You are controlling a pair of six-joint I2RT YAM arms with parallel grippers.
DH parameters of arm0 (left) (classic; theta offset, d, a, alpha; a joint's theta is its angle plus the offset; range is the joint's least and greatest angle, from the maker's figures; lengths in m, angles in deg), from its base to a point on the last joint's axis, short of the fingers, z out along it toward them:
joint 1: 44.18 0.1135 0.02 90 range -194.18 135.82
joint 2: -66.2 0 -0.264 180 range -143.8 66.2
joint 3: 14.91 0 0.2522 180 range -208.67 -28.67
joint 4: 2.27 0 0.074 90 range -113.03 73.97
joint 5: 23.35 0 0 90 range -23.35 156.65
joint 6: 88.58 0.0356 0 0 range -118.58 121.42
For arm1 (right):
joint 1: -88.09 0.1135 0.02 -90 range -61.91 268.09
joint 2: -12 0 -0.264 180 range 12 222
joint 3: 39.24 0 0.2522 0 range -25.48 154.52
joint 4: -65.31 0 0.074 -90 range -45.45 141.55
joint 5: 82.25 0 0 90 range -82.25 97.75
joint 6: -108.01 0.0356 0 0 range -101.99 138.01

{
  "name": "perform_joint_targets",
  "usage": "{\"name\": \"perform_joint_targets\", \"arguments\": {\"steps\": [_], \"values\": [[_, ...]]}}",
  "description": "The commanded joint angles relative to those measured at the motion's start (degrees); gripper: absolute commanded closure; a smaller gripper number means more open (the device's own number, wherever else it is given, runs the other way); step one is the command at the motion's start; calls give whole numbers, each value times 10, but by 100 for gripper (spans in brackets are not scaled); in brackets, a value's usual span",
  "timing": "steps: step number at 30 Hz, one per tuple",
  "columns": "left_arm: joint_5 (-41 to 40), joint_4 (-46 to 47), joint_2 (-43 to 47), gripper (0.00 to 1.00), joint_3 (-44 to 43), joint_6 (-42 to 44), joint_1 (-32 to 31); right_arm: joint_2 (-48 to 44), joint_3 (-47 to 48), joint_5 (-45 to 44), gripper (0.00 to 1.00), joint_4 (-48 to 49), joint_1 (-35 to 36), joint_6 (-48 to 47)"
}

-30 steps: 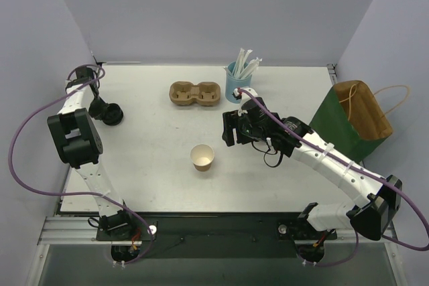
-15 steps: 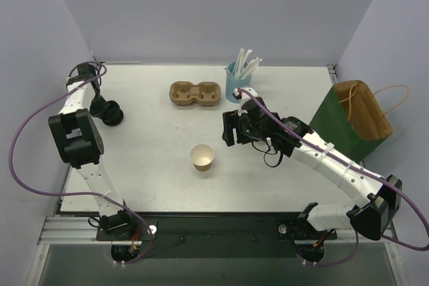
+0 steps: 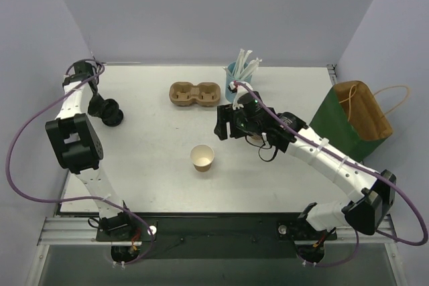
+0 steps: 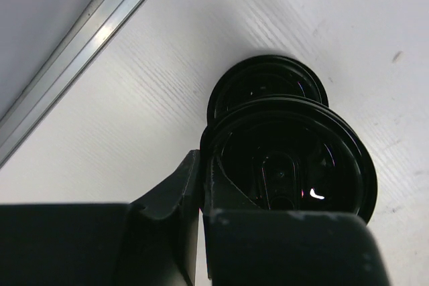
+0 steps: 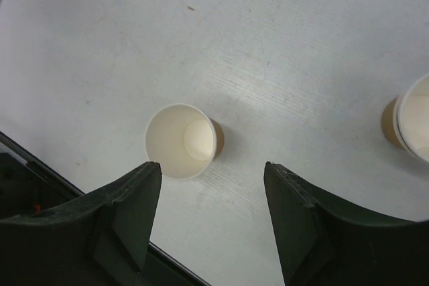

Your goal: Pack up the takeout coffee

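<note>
Takeout coffee cup (image 3: 202, 157): small tan paper cup with a white rolled rim, upright on the white table (image 3: 147, 159), straight toward the arm bases from the pulp cup carrier (image 3: 195, 94) and well apart from it. Its inside is a smooth cream and it holds nothing that can be seen; the flat round bottom shows in the right wrist view (image 5: 184, 140). The carrier is brown moulded fibre with a matt, rough surface and two round wells side by side, both unfilled. Just right of the carrier stands a taller light-blue cup (image 3: 232, 72) holding a bundle of white wrapped straws (image 3: 247, 61) that fan out above its rim; the right arm partly hides this cup. Far right of the carrier is a dark green paper bag (image 3: 342, 125), its mouth open on a brown lining, with thin looped cord handles. Right gripper (image 3: 221, 127) (image 5: 211, 165): hovers right of the carrier and nearer the bases, jaws spread wide. The coffee cup shows in the gap between them, touching neither finger. A second tan, white-rimmed cup (image 5: 409, 122) is cut off at the edge of the right wrist view. Well left of the carrier, the left gripper (image 3: 100, 106) (image 4: 202, 165) has its jaws pressed nearly together. The rim of a glossy black round plastic lid (image 4: 288, 159) sits caught in the thin slit between them, above a second black lid (image 4: 268, 82) lying on the table.
</note>
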State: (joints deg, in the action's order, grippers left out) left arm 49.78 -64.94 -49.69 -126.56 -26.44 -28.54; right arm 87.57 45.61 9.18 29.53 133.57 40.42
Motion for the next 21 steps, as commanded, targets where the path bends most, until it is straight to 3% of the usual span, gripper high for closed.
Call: {"name": "perform_joint_targets", "arguments": {"steps": [1, 5, 13, 21], "values": [[53, 7, 86, 100, 28, -6, -7, 54, 43, 54, 37, 125, 1, 37], [132, 26, 149, 100, 97, -8, -10, 134, 103, 97, 37, 235, -16, 77], [318, 160, 256, 100, 234, 20, -16, 353, 293, 162, 38, 297, -28, 198], [406, 277, 309, 100, 340, 5, -18, 459, 302, 233, 38, 444, -28, 329]]}}
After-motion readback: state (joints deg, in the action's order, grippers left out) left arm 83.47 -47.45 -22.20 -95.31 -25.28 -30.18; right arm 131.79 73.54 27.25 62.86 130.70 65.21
